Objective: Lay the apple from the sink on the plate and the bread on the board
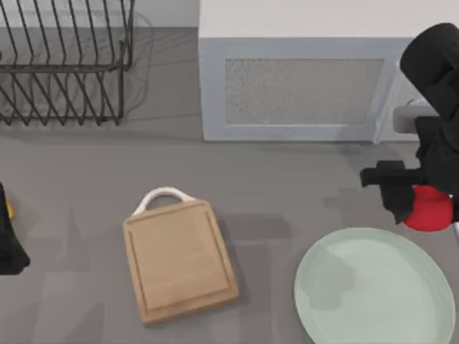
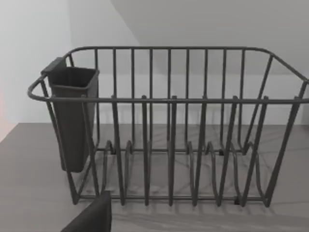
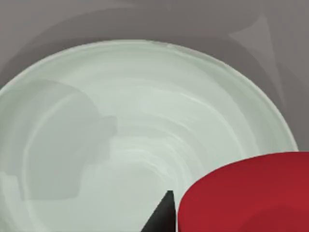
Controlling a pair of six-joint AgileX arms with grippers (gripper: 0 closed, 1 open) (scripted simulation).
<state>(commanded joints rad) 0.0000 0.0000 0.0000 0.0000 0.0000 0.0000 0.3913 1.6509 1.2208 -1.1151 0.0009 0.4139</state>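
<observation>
My right gripper (image 1: 423,204) hangs at the right edge of the bench (image 1: 287,193), its fingers clamped on the apple (image 1: 429,208), the small red lump showing between the dark parts of the hand. Seen from above, the apple sits just past the far right rim of the plate (image 1: 337,287), above the bench and not on it. The pale mint-green plate lies on the near side of the fingers, toward the front right corner. In the right wrist view the red apple (image 3: 246,193) bulges in beside one dark fingertip (image 3: 163,212), with the plate (image 3: 145,121) spread beneath and the gripper's shadow falling on its surface.

The light-wood board (image 1: 179,261) rests well to the left of those fingers, near the middle of the bench, tilted slightly, its white loop handle (image 1: 163,196) pointing toward the back. Its top is bare.

My left arm (image 1: 8,240) sits at the left edge of the bench; a sliver of yellow shows against it, and I cannot tell how its fingers stand. Its wrist camera looks at the dark wire dish rack (image 2: 169,125), which carries a dark cutlery cup (image 2: 72,116) on one end. From above, the rack (image 1: 64,64) stands in the back left corner, beside a pale cabinet (image 1: 301,86) with a speckled front panel.
</observation>
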